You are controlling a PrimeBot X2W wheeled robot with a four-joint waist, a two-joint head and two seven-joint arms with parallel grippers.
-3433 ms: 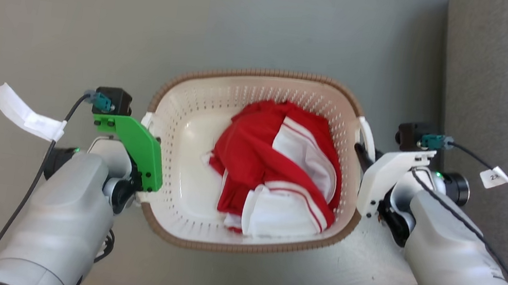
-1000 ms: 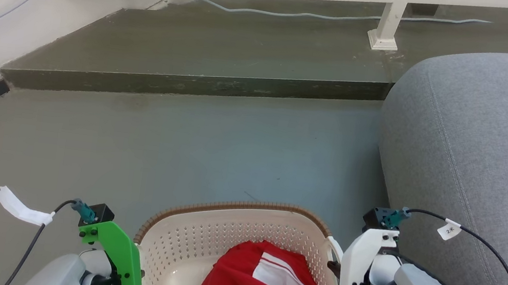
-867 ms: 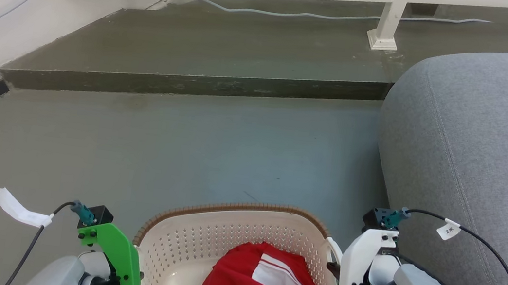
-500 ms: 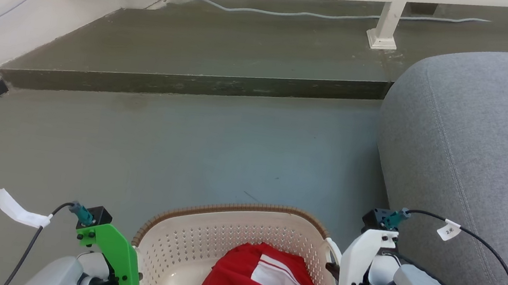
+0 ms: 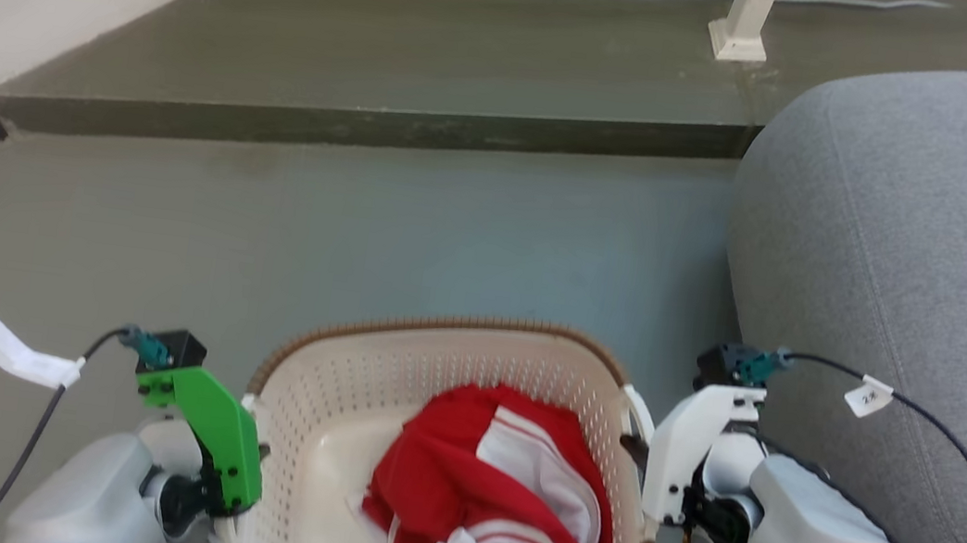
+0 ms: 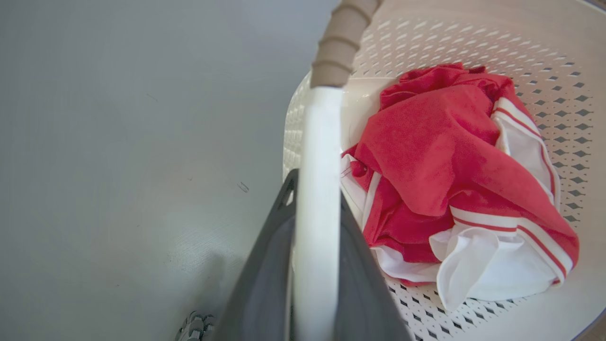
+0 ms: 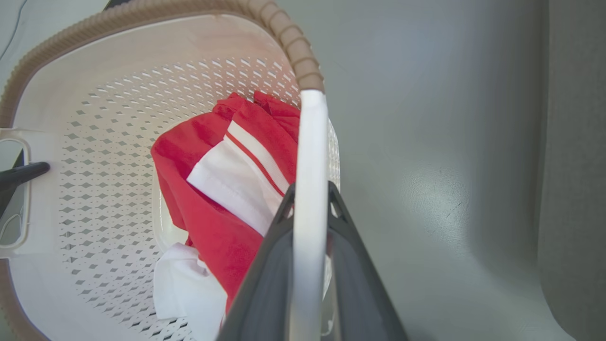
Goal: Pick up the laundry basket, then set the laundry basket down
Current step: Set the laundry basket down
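The left hand point(image 6: 315, 189) and right hand point(image 7: 310, 189) each pinch a handle of the laundry basket point(image 5: 433, 368). Red clothes point(image 5: 437, 480) lie inside it.

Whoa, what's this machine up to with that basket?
A two-armed robot is gripping the laundry basket on both sides. Its left tool is shut on one white handle, and its right tool is shut on the other. A red and white garment lies inside. The basket is over the grey floor, beside a grey sofa. It is lifted.
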